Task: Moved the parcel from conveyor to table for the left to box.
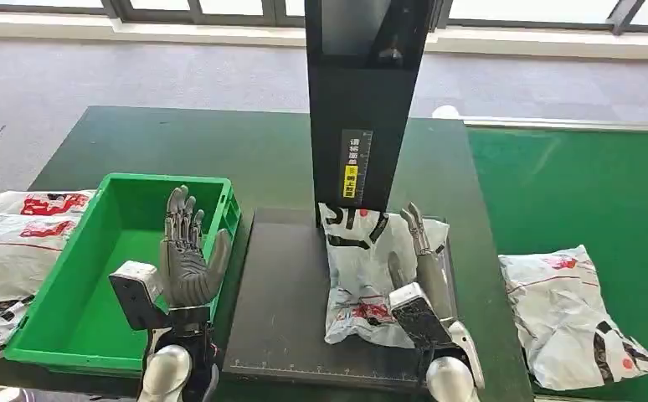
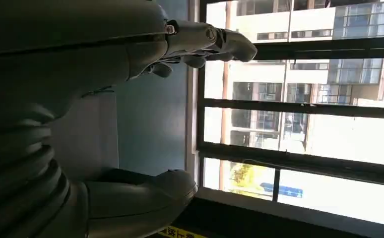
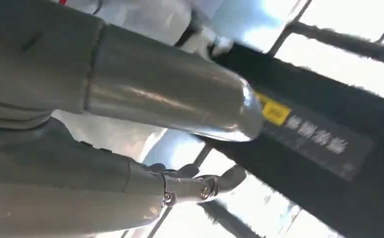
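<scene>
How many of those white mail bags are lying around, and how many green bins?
White parcels: 4, one on the black pad, one on the green conveyor, two left of the bin
Green bins: 1
Total: 5

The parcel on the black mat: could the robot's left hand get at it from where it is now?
Probably yes. The left hand hovers open over the green bin, right beside the black mat. Nothing lies between it and the parcel, though the right hand rests against the parcel's far side.
</scene>
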Action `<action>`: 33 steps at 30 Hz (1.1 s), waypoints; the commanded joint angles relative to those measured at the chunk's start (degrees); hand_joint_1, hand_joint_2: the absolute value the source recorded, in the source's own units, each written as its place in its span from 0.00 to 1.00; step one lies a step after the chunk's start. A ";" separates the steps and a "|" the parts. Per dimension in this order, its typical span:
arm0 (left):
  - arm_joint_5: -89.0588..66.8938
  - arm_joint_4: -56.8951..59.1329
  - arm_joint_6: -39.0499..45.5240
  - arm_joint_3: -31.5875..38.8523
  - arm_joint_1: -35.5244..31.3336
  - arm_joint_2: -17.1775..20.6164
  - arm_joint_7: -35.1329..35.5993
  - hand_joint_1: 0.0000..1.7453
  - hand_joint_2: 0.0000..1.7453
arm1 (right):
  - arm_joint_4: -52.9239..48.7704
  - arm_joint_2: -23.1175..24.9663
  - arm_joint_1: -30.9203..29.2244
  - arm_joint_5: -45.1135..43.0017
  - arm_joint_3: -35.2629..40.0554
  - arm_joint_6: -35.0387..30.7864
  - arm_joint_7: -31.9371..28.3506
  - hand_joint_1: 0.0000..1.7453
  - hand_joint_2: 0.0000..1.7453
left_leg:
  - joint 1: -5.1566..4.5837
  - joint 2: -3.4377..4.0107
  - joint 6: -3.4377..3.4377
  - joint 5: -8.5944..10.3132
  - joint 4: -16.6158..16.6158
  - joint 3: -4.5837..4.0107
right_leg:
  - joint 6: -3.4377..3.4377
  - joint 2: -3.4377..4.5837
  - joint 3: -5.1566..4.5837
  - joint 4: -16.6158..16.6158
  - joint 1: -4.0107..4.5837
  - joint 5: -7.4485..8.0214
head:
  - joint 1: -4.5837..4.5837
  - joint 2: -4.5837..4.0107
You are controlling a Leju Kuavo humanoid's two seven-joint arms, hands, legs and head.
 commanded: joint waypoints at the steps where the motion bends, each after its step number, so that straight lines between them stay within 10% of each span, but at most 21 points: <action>1: -0.31 1.92 -0.45 -0.21 -1.37 1.05 0.40 0.00 1.00 | 1.48 -0.13 -1.18 1.59 -0.46 -2.72 1.19 0.00 0.00 | 0.01 0.13 -0.02 0.20 -0.22 -0.06 | -0.08 0.02 -0.09 -0.21 0.03 0.21 | 0.00 -0.02; 28: -18.18 2.02 -1.32 -10.77 -8.81 3.19 4.33 0.00 1.00 | -1.47 0.57 -1.00 8.46 -7.72 -18.60 -0.27 0.00 0.00 | 0.00 0.03 -0.01 0.13 -0.07 -0.10 | -0.07 -0.02 -0.11 -0.09 0.01 0.16 | 0.02 -0.02; 29: -20.72 3.34 -2.74 -12.20 -11.07 3.48 5.64 0.00 1.00 | -1.59 0.66 -1.24 8.26 -8.36 -18.97 -0.08 0.00 1.00 | -0.01 0.02 -0.01 0.07 -0.01 -0.05 | -0.05 -0.03 -0.07 -0.03 0.00 0.10 | 0.00 0.00; 33: -25.08 11.83 -6.25 -14.51 -20.10 0.91 9.68 0.00 1.00 | -3.79 0.74 -0.84 5.67 -11.40 -18.99 -0.68 0.00 1.00 | -0.01 -0.33 0.05 0.18 0.05 -0.15 | -0.03 -0.38 -0.12 -0.01 -0.01 0.10 | 0.00 0.00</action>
